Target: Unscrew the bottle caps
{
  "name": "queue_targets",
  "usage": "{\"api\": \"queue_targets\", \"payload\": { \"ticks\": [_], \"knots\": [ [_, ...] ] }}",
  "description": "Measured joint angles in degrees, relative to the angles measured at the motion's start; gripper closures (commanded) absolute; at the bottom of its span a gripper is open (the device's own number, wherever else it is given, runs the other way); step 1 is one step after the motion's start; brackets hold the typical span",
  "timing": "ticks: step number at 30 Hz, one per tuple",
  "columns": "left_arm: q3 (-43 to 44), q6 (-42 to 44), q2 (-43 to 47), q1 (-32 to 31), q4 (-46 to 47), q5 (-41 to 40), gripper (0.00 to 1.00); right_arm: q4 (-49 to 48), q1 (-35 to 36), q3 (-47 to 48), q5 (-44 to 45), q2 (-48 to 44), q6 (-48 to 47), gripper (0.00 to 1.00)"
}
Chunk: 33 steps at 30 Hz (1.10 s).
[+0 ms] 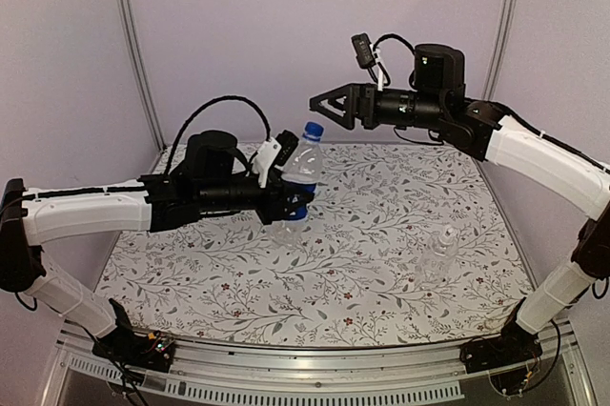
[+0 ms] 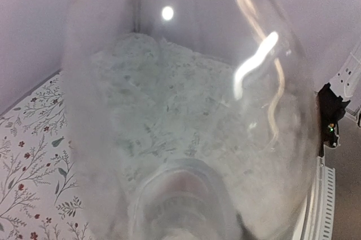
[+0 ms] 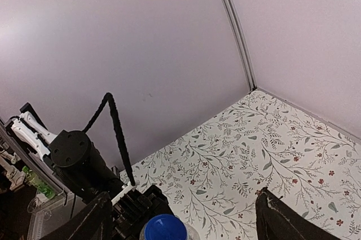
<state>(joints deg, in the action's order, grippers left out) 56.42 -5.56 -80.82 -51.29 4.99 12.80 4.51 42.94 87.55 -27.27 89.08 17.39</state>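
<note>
Left gripper is clamped on the blue-capped bottle and holds it raised above the table, slightly tilted. Right gripper is empty in the air with its jaws apart, close to that bottle's top. Clear bottle stands on the table, well apart to the right. Blue cap sits on its bottle's neck.
</note>
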Motion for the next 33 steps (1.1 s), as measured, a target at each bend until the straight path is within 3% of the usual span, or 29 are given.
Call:
{"api": "queue_targets", "payload": {
  "ticks": [8,17,33],
  "knots": [
    [0.02,0.0,-0.33,0.0,-0.2,-3.3,0.65,0.17,2.51,1.05,5.79,2.67,3.13,0.15],
    [0.02,0.0,-0.33,0.0,-0.22,-5.31,0.65,0.61,3.63,1.05,7.63,3.67,4.26,0.24],
    [0.02,0.0,-0.33,0.0,-0.44,-7.93,0.65,0.63,4.9,1.05,8.13,4.74,4.83,0.56]
  ]
}}
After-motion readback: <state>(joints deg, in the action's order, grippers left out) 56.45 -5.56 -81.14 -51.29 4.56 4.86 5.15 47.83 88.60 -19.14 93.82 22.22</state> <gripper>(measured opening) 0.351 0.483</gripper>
